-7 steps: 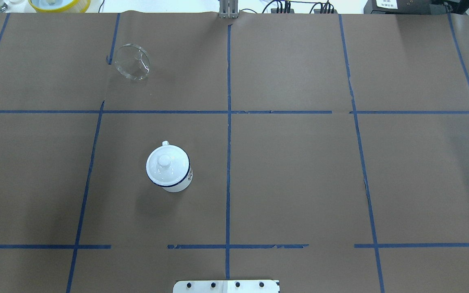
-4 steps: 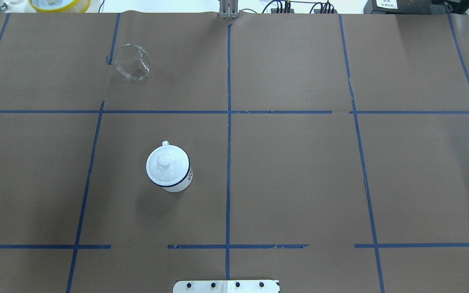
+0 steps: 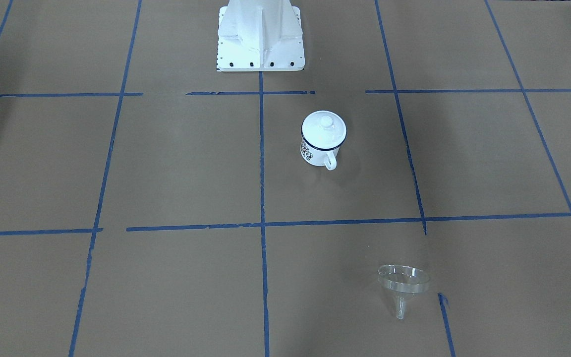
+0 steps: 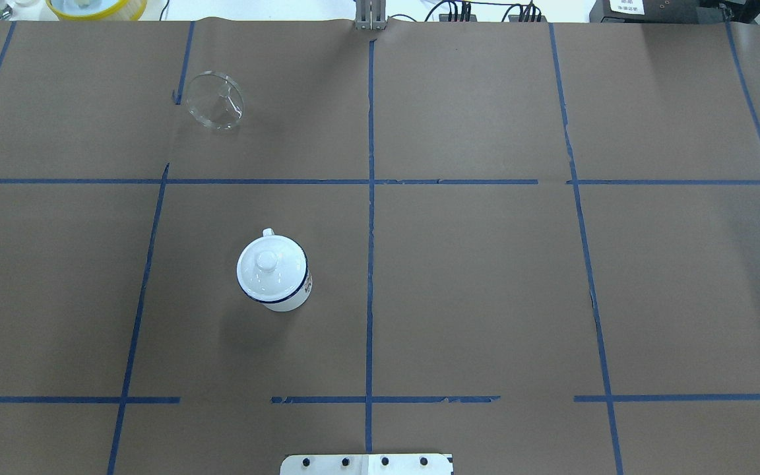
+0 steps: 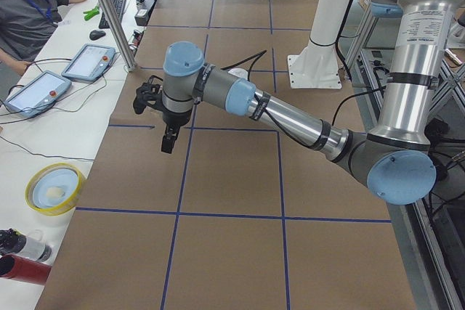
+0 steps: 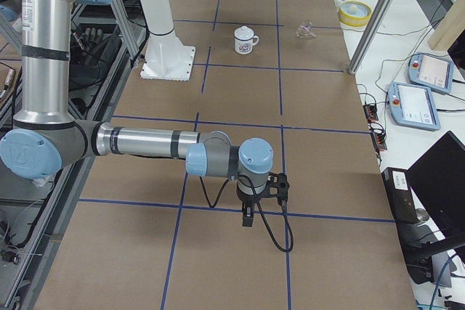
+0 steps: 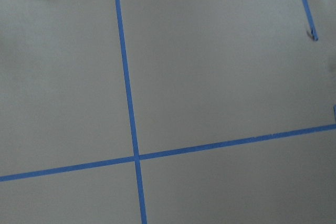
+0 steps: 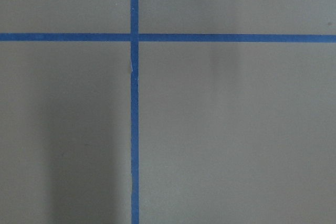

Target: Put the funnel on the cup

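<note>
Clear funnel (image 3: 403, 279) sits well apart from lidded cup (image 3: 316, 152).

Clear funnel (image 3: 403, 280) on its side, white cup (image 3: 319, 153) upright, lid (image 3: 323, 129) on

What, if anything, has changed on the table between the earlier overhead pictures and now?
Nothing has visibly changed. In the overhead view the funnel lies in the same spot at the far left of the table. The cup stands where it was, with the lid still on it. Neither has been taken hold of.
</note>
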Motion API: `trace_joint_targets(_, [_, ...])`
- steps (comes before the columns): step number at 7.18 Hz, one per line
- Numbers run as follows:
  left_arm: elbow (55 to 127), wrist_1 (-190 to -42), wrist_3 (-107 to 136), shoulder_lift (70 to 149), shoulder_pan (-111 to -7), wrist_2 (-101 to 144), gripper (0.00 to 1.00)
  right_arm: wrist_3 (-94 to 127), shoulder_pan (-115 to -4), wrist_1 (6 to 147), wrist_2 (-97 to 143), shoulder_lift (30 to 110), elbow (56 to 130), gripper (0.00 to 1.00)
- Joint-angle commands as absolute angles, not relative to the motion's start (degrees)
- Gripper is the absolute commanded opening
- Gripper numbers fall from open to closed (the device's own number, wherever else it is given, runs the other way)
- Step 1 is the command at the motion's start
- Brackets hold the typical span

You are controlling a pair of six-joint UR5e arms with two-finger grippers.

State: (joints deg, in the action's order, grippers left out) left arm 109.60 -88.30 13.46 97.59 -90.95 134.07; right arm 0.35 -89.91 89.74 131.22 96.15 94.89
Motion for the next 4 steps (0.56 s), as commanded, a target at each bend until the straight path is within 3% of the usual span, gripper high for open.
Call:
trace_joint_targets(1, [115.1, -93.5, 26.5, 98.2, -84.6, 137.6, 1.00, 0.4, -89.9, 89.7, 131.2, 96.2, 94.8, 1.00])
trace_joint_targets(4, [118.7, -93.4, 54.9, 105.6, -67.4, 133.6, 1.00, 0.4, -89.9, 89.7, 131.2, 96.2, 94.9, 1.00])
